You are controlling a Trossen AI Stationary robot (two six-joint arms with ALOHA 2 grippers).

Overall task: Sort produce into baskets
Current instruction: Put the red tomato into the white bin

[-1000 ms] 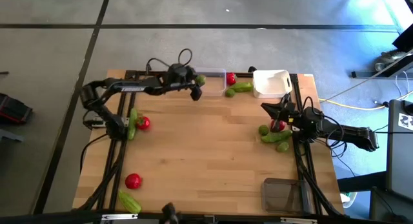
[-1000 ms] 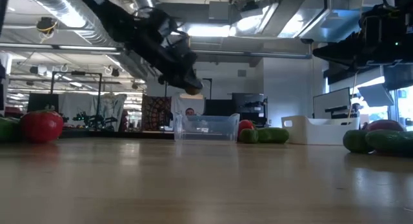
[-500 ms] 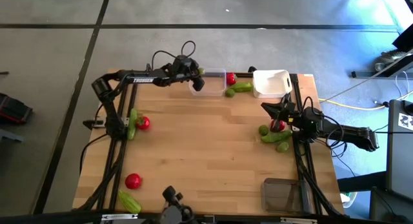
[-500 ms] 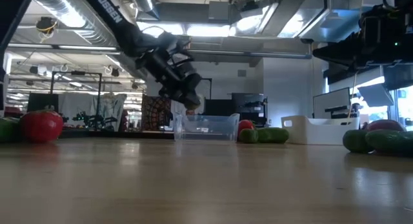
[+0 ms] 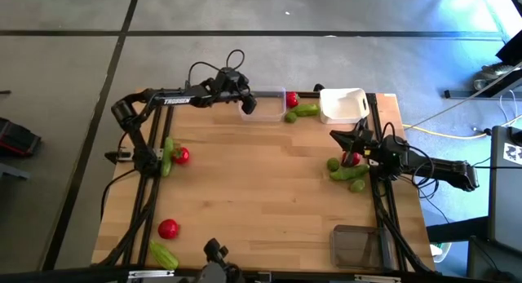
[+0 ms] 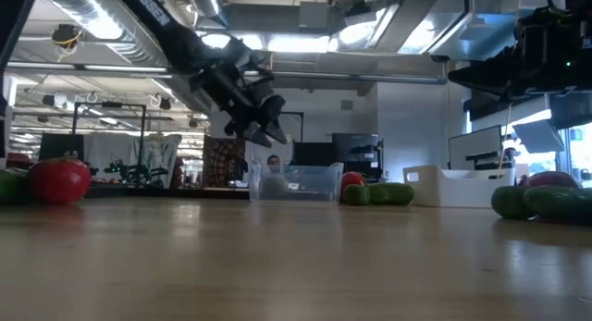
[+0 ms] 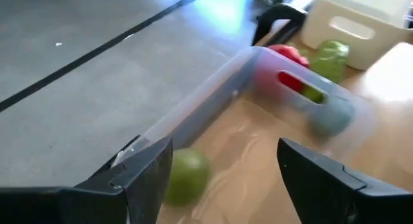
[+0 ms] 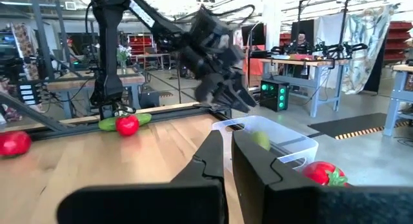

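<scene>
A round fruit (image 7: 186,175) lies in the clear tub (image 5: 263,106) at the table's (image 5: 261,201) far edge, the white tub (image 5: 342,105) to its right.

Table top (image 5: 261,193): pale wood, straight plank grain. Frame rails (image 5: 151,210) black; both arms black, left arm (image 5: 175,100) with white lettering. Clear tub (image 5: 263,105) colourless, see-through; an olive-green round fruit (image 7: 185,175) shows inside it. White tub (image 5: 342,104) plain white. Dark grey tub (image 5: 356,246) smoky, translucent. Red pieces: one (image 5: 292,99) beside the clear tub, one (image 5: 180,156) at the left rail, one (image 5: 168,228) lower left (all glossy, green-capped where visible). Cucumbers bright green: one (image 5: 307,110) near the white tub, one (image 5: 163,254) at the lower left corner. Floor (image 5: 73,63) grey with dark lines.
</scene>
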